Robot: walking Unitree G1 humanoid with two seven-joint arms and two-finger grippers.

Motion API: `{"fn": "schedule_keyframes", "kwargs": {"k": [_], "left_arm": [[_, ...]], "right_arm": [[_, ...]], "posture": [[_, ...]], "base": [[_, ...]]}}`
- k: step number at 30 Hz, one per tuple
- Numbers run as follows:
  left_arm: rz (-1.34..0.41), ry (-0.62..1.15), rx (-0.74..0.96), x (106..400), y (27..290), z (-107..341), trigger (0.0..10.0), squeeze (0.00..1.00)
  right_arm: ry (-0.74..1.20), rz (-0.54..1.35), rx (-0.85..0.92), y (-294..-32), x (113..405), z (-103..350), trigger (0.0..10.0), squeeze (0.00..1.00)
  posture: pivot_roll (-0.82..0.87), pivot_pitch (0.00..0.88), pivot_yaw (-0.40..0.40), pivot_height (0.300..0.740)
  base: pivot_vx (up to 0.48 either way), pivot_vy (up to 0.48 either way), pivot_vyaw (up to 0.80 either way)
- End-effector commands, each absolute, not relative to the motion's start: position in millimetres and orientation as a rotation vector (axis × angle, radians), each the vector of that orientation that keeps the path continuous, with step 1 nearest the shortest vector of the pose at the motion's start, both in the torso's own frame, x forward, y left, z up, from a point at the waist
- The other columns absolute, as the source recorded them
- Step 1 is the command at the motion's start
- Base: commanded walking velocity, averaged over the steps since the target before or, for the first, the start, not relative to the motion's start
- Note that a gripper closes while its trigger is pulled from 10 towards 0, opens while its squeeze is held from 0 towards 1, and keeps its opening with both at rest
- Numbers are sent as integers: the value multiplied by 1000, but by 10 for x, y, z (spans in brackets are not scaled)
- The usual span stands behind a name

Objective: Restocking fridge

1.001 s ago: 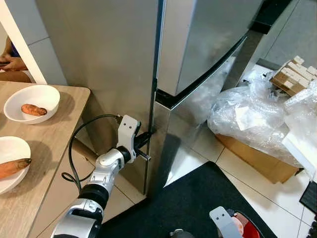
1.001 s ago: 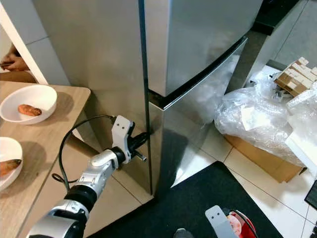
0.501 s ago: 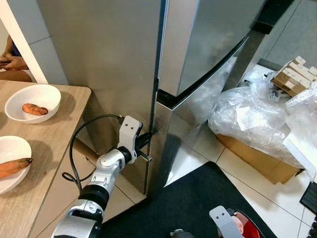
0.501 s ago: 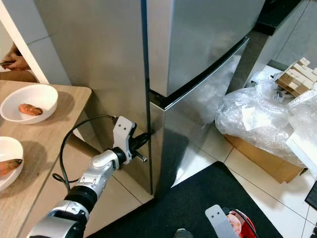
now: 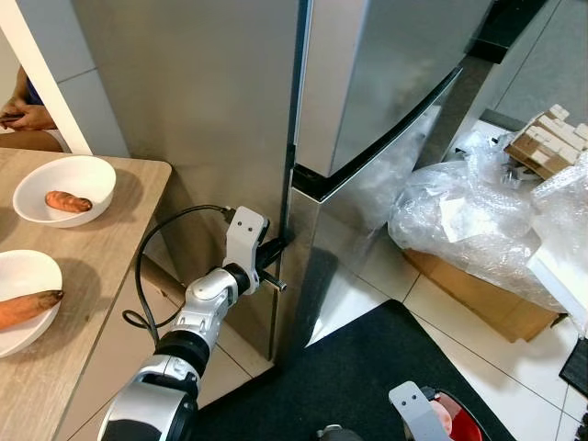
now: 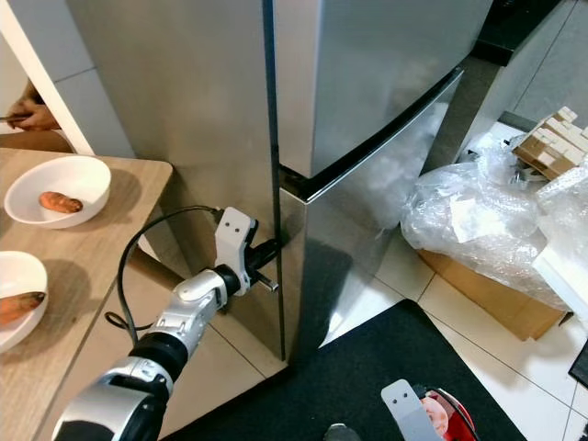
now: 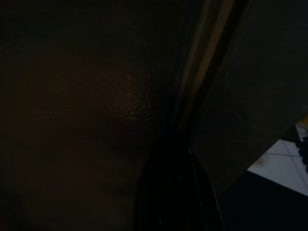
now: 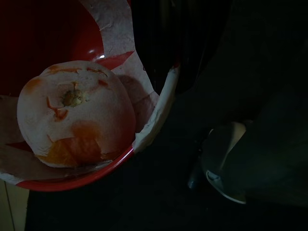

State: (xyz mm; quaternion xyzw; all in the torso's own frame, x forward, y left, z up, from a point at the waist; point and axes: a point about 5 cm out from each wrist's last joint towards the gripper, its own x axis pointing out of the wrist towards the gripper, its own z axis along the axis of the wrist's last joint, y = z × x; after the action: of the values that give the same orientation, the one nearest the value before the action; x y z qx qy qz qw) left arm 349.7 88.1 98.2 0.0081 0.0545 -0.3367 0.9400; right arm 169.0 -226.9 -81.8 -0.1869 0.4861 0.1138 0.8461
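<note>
The left gripper [image 5: 278, 250] is pressed into the vertical seam at the edge of the lower fridge door [image 5: 367, 220], its jaws hidden against the steel, so whether they are open or closed cannot be told. The right gripper [image 8: 166, 48] is clamped on the rim of a red bowl [image 8: 103, 168] in which a pale round fruit [image 8: 74, 113] is carried, low beside the door. If the door is pulled with too shallow a purchase, the jaws could slip out of the seam; a jolt could tip the bowl. Compared with a second ago, the left gripper is seen slightly higher and nearer the seam, and the door is unmoved.
</note>
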Motion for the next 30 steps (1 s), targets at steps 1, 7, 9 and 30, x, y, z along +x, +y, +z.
{"fn": "schedule_keyframes", "kwargs": {"k": [1, 7, 9, 30], "left_arm": [[-705, 96, 17, 3513, 757, 1027, 10000, 0], [-705, 88, 3, 3532, 748, 1054, 10000, 0], [-717, 84, -4, 3531, 719, 1063, 10000, 0], [-809, 67, -27, 3485, 411, 1092, 10000, 0]], "right_arm": [[1034, 214, -385, -2301, 1633, -836, 10000, 0], [1037, 214, -387, -2305, 1632, -836, 10000, 0], [1037, 214, -388, -2307, 1632, -835, 10000, 0], [1028, 218, -385, -2287, 1648, -832, 10000, 0]], "posture": [[-204, 153, -16, 700], [-200, 154, -20, 700], [-200, 154, -20, 700], [-206, 144, -16, 700]], "base": [[0, 0, 0], [0, 0, 0], [0, 0, 0], [0, 0, 0]]}}
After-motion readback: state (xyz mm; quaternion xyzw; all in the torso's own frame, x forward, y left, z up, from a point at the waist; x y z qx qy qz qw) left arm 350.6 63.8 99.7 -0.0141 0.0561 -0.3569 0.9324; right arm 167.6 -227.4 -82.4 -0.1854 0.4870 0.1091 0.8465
